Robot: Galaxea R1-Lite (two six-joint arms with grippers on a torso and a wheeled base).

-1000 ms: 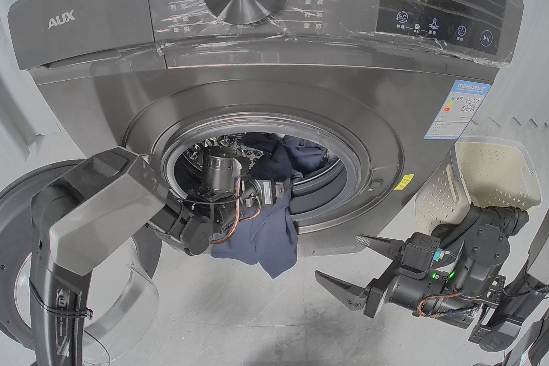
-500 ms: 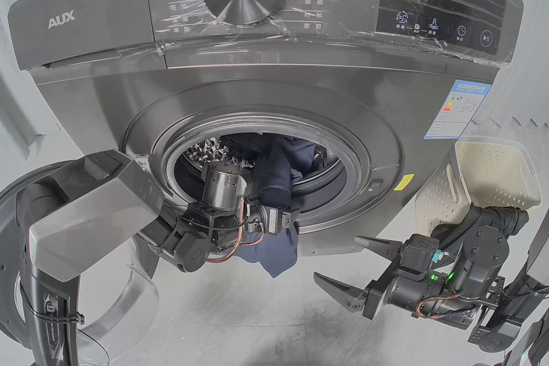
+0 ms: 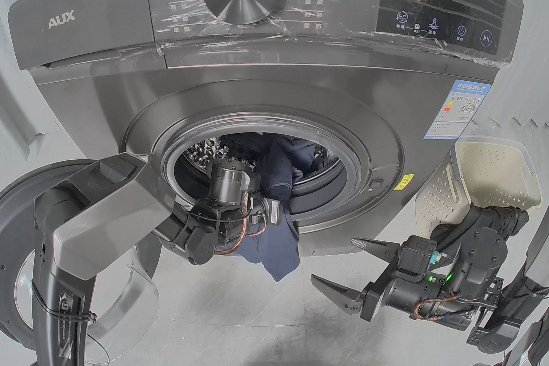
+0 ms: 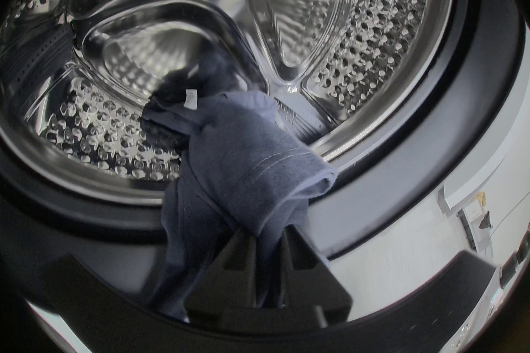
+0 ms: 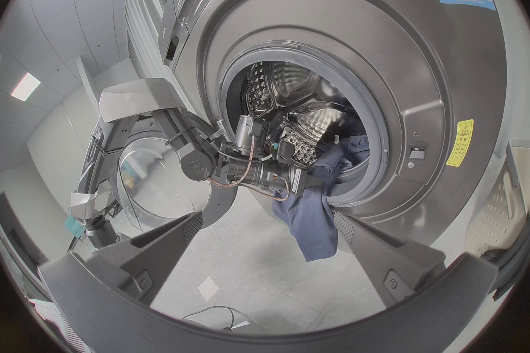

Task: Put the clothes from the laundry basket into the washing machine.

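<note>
A dark navy garment (image 3: 274,247) lies over the lower rim of the washing machine's (image 3: 366,115) open drum (image 3: 200,152), part inside and part hanging down the front. My left gripper (image 3: 281,213) is at the drum's mouth, shut on a fold of this garment (image 4: 243,161), as the left wrist view's own gripper (image 4: 269,257) shows. More navy cloth (image 3: 286,155) is heaped deeper in the drum. My right gripper (image 3: 334,261) hangs open and holds nothing, low over the floor to the right of the garment. The cream laundry basket (image 3: 497,178) stands at the right.
The machine's round glass door (image 3: 23,247) is swung open at the left, behind my left arm. Pale floor (image 3: 240,315) lies below the drum. In the right wrist view the hanging garment (image 5: 312,222) and my left gripper (image 5: 308,180) sit at the drum's rim (image 5: 375,150).
My left gripper moved slightly down and sideways and closed on the garment; about as much cloth hangs outside as a second ago. My right gripper barely moved.
</note>
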